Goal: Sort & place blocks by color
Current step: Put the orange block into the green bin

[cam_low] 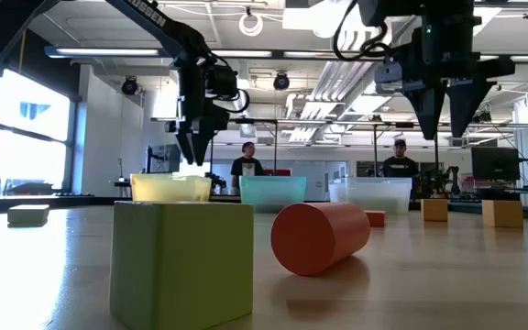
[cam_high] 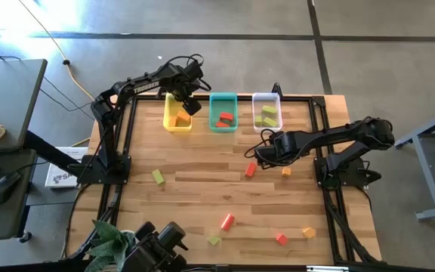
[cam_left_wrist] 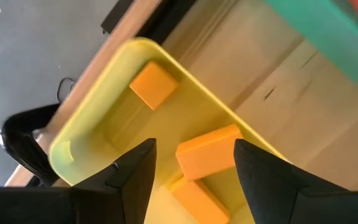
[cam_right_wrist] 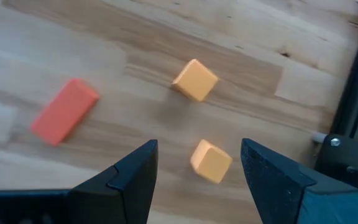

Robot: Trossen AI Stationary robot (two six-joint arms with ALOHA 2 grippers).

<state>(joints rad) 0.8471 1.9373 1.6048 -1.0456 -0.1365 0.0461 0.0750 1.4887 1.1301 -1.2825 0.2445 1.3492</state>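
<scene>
Your left gripper (cam_left_wrist: pixel 191 168) hangs released over the yellow bin (cam_high: pixel 177 113) at 11 o'clock, orange blocks (cam_left_wrist: pixel 209 151) lying inside. Your right gripper (cam_right_wrist: pixel 197 168) hovers, released and empty, above an orange cube (cam_right_wrist: pixel 211 161) on the tabletop (cam_high: pixel 202 189) at 3 o'clock.

Three bins were counted in the high view: one yellow bin (cam_high: pixel 167 121), one teal bin (cam_high: pixel 212 124) and one clear bin (cam_high: pixel 254 102). Eight blocks were seen loose on the table (cam_high: pixel 195 185): three red, three orange, two green. Two people were seen beyond the table in the low view.
</scene>
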